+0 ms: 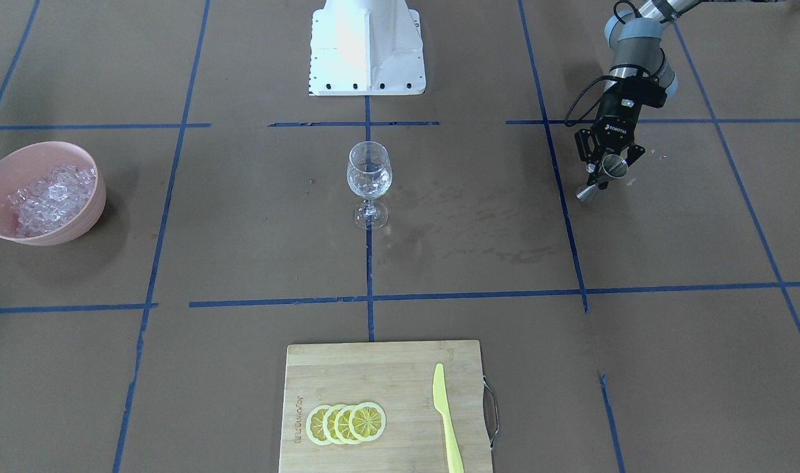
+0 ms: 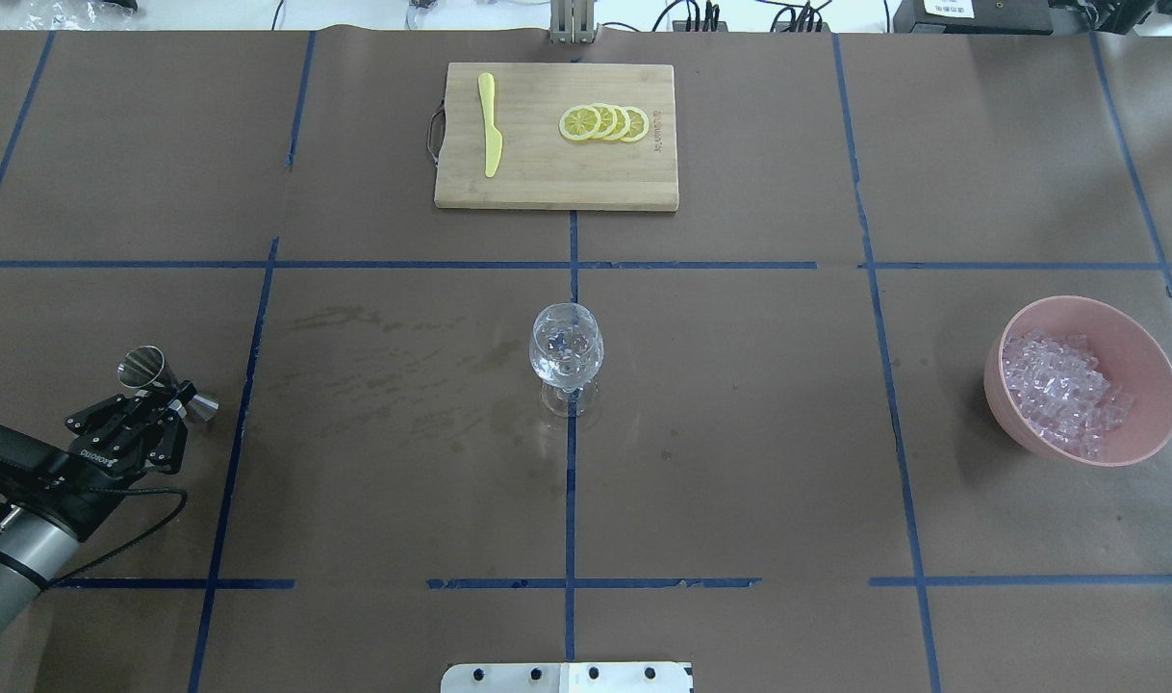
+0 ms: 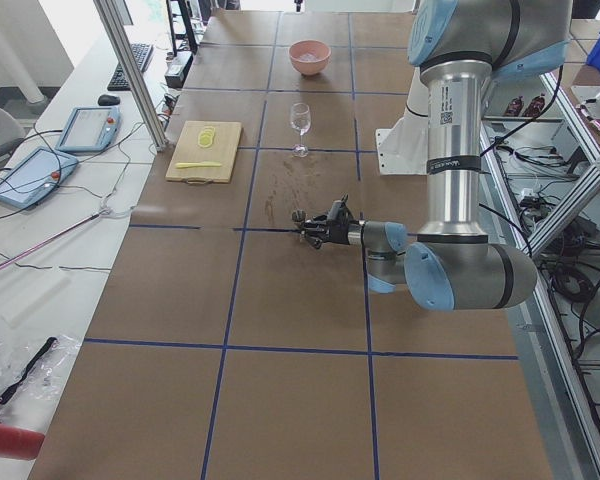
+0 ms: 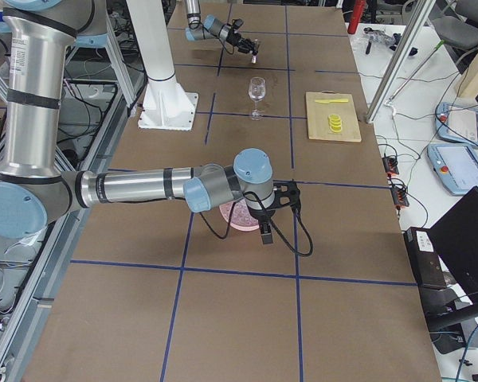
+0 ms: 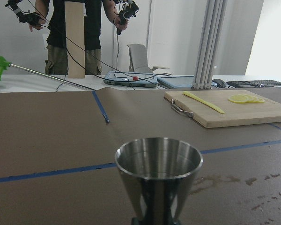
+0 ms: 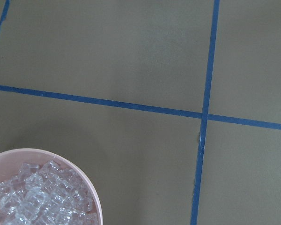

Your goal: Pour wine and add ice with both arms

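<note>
A clear wine glass (image 1: pixel 368 179) (image 2: pixel 567 354) stands upright at the table's middle, with a few clear bits in its bowl. The ice (image 1: pixel 50 197) (image 2: pixel 1062 390) fills a pink bowl (image 1: pixel 88 217) (image 2: pixel 1149 385) on the robot's right side. My left gripper (image 1: pixel 607 172) (image 2: pixel 174 390) is low over the table's left side, shut on the waist of a steel jigger (image 5: pixel 158 173), which stands upright in the left wrist view. The right gripper (image 4: pixel 267 231) shows only in the exterior right view, and I cannot tell its state; its wrist camera looks down on the bowl's rim (image 6: pixel 91 187). No wine is in view.
A bamboo cutting board (image 1: pixel 374 368) (image 2: pixel 547 168) lies at the far edge, carrying lemon slices (image 1: pixel 345 422) (image 2: pixel 605 123) and a yellow knife (image 1: pixel 447 420) (image 2: pixel 490 135). The white robot base (image 1: pixel 367 49) stands behind the glass. A person (image 5: pixel 65 28) stands beyond the table.
</note>
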Motion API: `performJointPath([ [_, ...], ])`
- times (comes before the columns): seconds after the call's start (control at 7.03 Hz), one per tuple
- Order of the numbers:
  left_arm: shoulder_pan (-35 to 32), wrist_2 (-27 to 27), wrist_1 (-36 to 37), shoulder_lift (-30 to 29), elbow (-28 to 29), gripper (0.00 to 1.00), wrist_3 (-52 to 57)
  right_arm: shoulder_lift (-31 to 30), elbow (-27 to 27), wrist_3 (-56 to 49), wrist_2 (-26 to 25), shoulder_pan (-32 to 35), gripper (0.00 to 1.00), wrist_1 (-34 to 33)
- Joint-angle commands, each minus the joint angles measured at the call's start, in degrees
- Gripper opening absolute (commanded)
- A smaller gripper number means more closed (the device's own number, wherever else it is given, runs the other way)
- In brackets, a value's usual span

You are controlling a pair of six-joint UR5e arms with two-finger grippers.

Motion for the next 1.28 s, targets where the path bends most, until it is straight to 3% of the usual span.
performJointPath([
  [0.0,0.21,0.08,0.11,-0.33,0.43,0.0,0.1,0.0,-0.13,-0.07,-0.1,0.0,1.0,0.0],
  [1.14,1.18,0.43,0.2,-2.09,1.57,0.0,3.0,-0.35,-0.31,-0.07,-0.1,0.0,1.0,0.09],
])
